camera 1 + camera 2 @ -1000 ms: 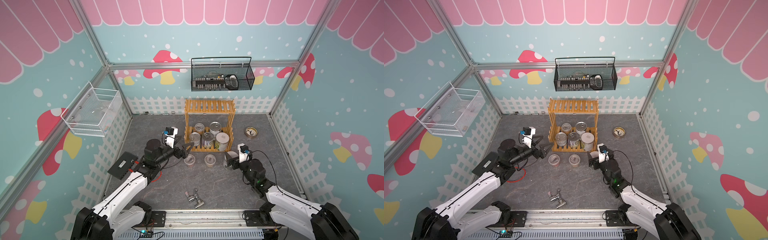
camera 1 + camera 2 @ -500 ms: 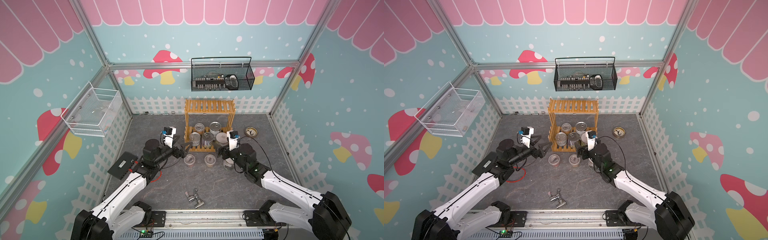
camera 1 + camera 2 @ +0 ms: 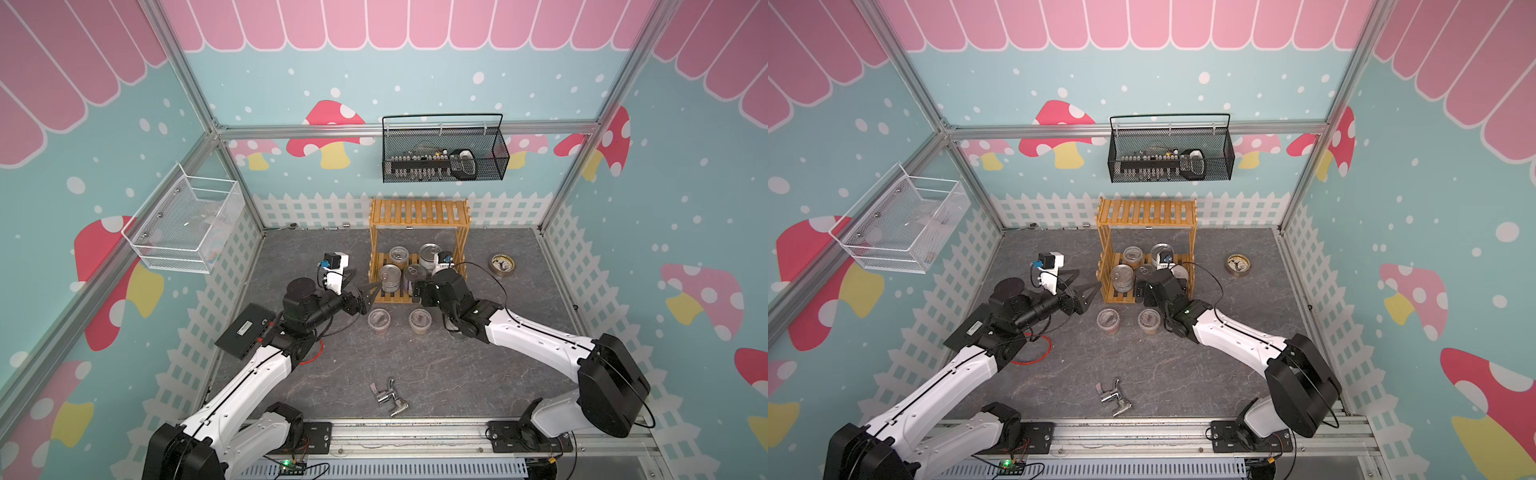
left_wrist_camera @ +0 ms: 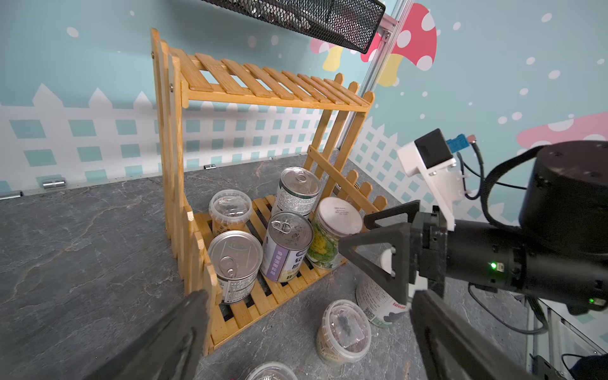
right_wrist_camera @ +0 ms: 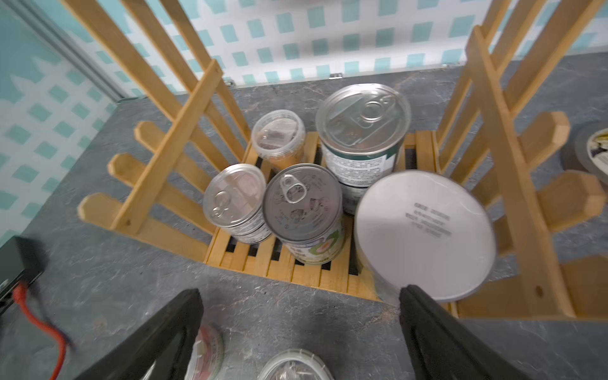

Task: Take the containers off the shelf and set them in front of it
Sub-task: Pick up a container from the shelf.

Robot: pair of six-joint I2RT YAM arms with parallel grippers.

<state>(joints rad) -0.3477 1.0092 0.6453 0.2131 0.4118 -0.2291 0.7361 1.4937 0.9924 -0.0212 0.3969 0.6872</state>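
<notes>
The wooden shelf (image 3: 419,214) stands at the back wall with a bare top tier. Its lower tier (image 5: 306,273) holds several containers: a clear tub (image 5: 278,138), three silver tins (image 5: 363,125) (image 5: 235,200) (image 5: 302,207) and a white-lidded jar (image 5: 424,233). On the floor in front stand two clear tubs (image 3: 379,320) (image 3: 419,320) and a white-lidded jar (image 4: 378,302). My right gripper (image 5: 299,292) hangs open just before the lower tier, beside the white-lidded jar on the shelf, holding nothing. My left gripper (image 4: 309,296) is open at the shelf's left front corner, holding nothing.
A tape roll (image 3: 502,264) lies right of the shelf. A chrome faucet (image 3: 388,397) lies near the front edge. A black wire basket (image 3: 444,162) hangs above the shelf, a white mesh basket (image 3: 183,228) on the left wall. A black box (image 3: 245,330) and red cable (image 3: 316,353) sit by my left arm.
My right arm has swung from the floor at the front right up to the shelf's lower tier, leaving a white-lidded jar standing on the floor. The left arm has barely moved.
</notes>
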